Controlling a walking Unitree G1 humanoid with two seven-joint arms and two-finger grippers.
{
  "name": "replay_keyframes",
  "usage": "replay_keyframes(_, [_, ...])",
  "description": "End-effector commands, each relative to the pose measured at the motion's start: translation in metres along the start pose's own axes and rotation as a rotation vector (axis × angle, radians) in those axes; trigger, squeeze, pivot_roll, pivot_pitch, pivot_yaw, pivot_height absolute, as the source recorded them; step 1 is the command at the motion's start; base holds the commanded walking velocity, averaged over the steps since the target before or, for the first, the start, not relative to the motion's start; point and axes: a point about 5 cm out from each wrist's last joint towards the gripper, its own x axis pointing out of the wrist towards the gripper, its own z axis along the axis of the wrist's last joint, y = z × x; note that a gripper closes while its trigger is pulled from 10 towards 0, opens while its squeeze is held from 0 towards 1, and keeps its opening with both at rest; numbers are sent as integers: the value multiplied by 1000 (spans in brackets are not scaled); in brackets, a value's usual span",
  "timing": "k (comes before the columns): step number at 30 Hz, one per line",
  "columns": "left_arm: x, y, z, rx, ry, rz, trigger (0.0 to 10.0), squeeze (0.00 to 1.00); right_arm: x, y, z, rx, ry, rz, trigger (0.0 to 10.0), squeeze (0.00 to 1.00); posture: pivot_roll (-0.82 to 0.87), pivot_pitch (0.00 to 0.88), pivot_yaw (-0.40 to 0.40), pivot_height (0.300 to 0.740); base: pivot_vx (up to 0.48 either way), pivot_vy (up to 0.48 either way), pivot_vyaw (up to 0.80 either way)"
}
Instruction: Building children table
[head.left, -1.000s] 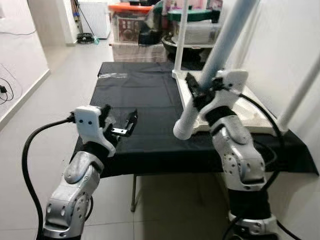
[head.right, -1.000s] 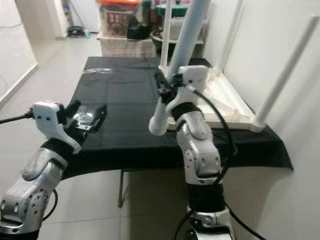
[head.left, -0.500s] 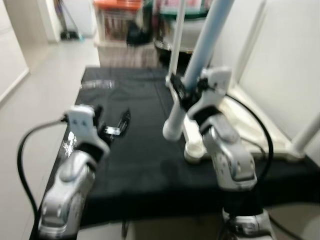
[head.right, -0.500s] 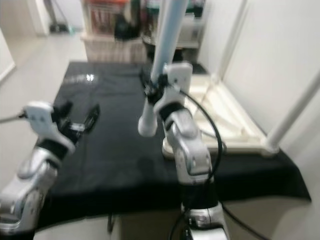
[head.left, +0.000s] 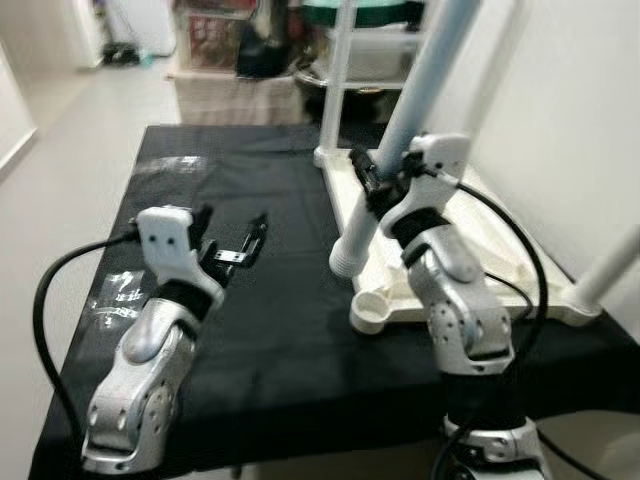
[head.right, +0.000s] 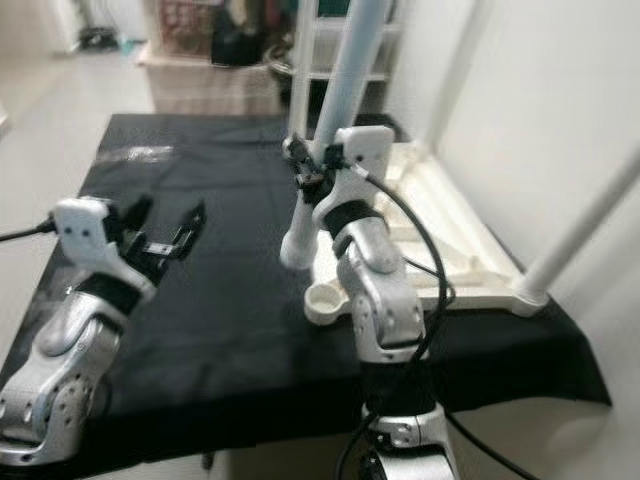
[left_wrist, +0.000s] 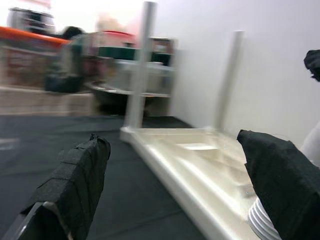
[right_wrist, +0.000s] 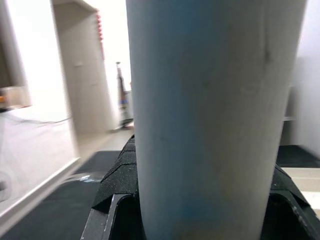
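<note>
White tabletop, upturned on black cloth, at 1 o'clock of the scene; three legs already upright at its corners. Near corner socket open, at 6 o'clock of the top. Right gripper: fingers clamped on the pale blue leg, which is tilted, its lower end hanging just above and at 11 o'clock of the socket. Left gripper: fingers spread wide, nothing held, hovering over cloth at 9 o'clock. Step, as judged: seat leg in socket. Advice: bring leg upright, centre its end over the socket, then lower; left gripper could steady the top. Left wrist view gives the top's ribbed underside; right wrist view gives the grip on the leg close up.
</note>
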Motion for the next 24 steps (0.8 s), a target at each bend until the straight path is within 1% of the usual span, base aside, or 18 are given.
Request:
replay_keyframes(1, [-2,-3,-2,-15,18,-30,10000,0,-1,-6,0,0,3,-28,10000,0,52,0,-71,740,0,0,-800])
replay_keyframes(6, [-3,-6,-3,-28,32,-51,10000,0,-1,-6,0,14,13,-29,10000,0,53,0,-70,740,0,480,-495])
replay_keyframes(8, [-3,-6,-2,-30,26,-49,10000,0,-1,-4,-1,4,12,-25,10000,0,54,0,-70,740,0,435,-528])
replay_keyframes(11, [-3,-4,0,-12,12,-38,10000,0,-1,-3,0,-5,6,-22,10000,0,54,0,-69,740,0,0,-481])
replay_keyframes(14, [-3,-3,1,-7,3,-34,10000,0,-1,-3,0,-16,3,-21,10000,0,55,0,-68,740,0,0,0])
replay_keyframes(23, [-3,-3,-3,24,33,-46,10000,0,-2,-3,-3,-16,12,-25,10000,0,56,0,-64,740,0,0,0])
replay_keyframes(24, [-3,-3,-4,33,34,-43,10000,0,-2,-3,-3,-16,12,-23,10000,0,56,0,-64,740,292,0,0])
